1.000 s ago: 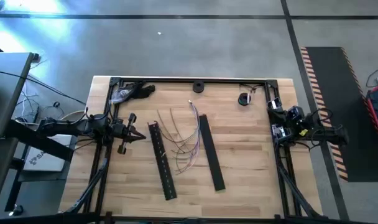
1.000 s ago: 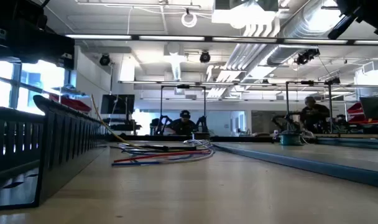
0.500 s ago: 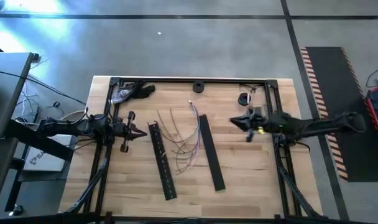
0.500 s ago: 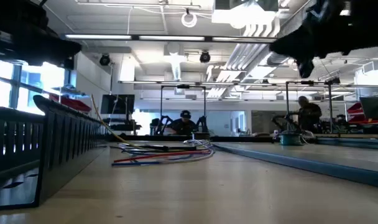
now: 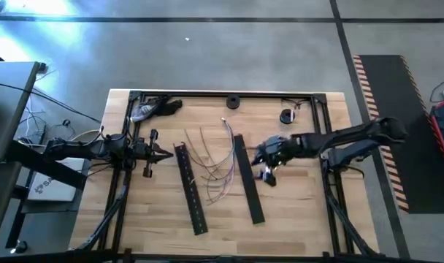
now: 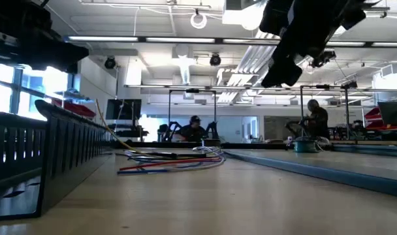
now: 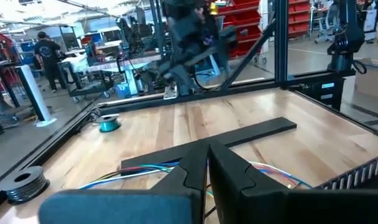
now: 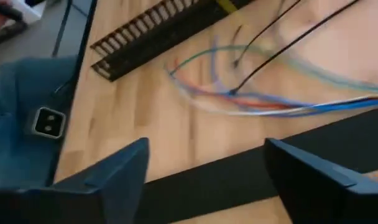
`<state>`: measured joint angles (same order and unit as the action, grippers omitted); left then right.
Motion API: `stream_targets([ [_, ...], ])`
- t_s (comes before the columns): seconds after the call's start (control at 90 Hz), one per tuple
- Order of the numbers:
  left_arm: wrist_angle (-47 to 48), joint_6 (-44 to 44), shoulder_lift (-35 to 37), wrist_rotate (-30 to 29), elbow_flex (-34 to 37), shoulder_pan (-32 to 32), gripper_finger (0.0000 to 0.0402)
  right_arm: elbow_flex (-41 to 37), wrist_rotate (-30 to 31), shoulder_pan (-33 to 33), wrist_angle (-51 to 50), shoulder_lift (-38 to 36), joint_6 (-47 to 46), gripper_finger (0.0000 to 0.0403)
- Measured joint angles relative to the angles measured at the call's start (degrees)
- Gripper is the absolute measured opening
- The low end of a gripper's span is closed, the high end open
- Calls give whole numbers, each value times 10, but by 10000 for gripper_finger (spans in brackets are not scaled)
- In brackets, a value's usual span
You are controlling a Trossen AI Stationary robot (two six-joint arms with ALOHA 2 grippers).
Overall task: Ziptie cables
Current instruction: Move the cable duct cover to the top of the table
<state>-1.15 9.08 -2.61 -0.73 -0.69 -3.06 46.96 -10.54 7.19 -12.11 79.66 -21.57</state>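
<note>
From above, the cables (image 5: 216, 164) are too thin to count or tell apart strand by strand. In the right wrist view they smear into blurred coloured streaks, and the black strip (image 8: 251, 171) runs off the picture's edge. In the low view the right gripper (image 6: 296, 46) is only a dark silhouette cut by the top edge.

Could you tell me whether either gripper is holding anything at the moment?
Nothing is held. The right gripper hovers with jaws open beside the long flat black plastic strip; the left gripper, jaws shut and empty, waits at the table's left.
</note>
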Motion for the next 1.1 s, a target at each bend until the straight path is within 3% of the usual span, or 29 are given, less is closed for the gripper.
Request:
stream_targets([
  [0.233, 1, -34, 0, 0, 0, 0, 0, 91, 263, 76, -107, 124, -208, 341],
  [0.411, 1, -67, 0, 1, 0, 0, 0, 145, 371, 101, -178, 215, -313, 341],
  [0.522, 1, -96, 0, 1, 0, 0, 0, 147, 379, 93, -194, 260, -354, 341],
  [0.778, 1, -151, 0, 1, 0, 0, 0, 102, 351, 78, -103, 288, -340, 335],
  [0.978, 0, -166, 0, 1, 0, 0, 0, 71, 328, 69, -87, 285, -331, 302],
  [1.1, 0, -165, 0, 1, 0, 0, 0, 62, 320, 69, -84, 283, -305, 258],
])
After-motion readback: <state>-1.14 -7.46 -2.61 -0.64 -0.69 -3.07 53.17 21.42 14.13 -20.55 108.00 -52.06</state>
